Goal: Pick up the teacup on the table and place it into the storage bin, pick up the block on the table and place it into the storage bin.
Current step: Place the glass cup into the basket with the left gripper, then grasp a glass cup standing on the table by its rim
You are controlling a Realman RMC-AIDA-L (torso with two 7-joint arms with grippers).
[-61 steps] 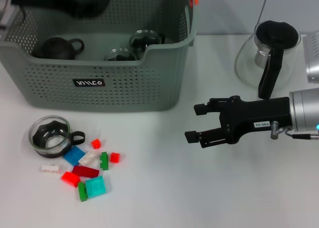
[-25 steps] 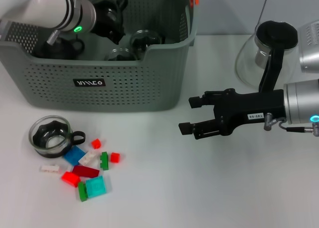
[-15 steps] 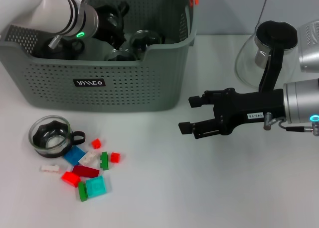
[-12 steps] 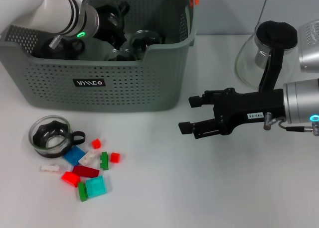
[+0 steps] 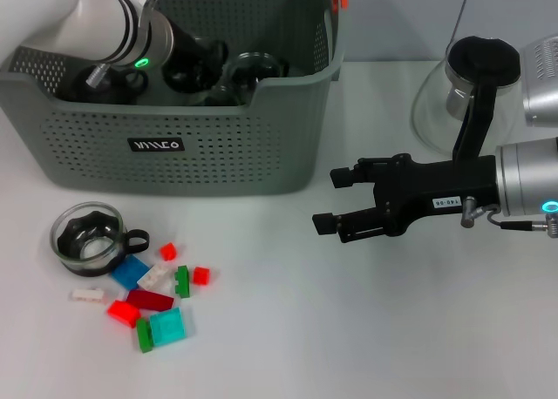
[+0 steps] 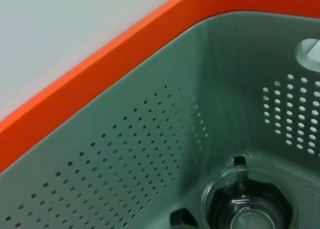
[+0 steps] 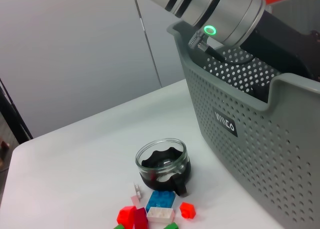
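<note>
The left gripper (image 5: 196,55) reaches down inside the storage bin (image 5: 218,146) — whether its fingers are spread, I cannot tell. The right gripper (image 5: 336,200) hovers right of the bin, jaws spread. The teacup (image 5: 87,236) and blocks (image 5: 153,299) lie before the bin's front wall.

Left arm: reaching forward and down, its gripper (image 5: 187,55) dark, finger state hidden. Right arm: extended level toward the left, right gripper (image 5: 333,200) with fingers spread apart.
</note>
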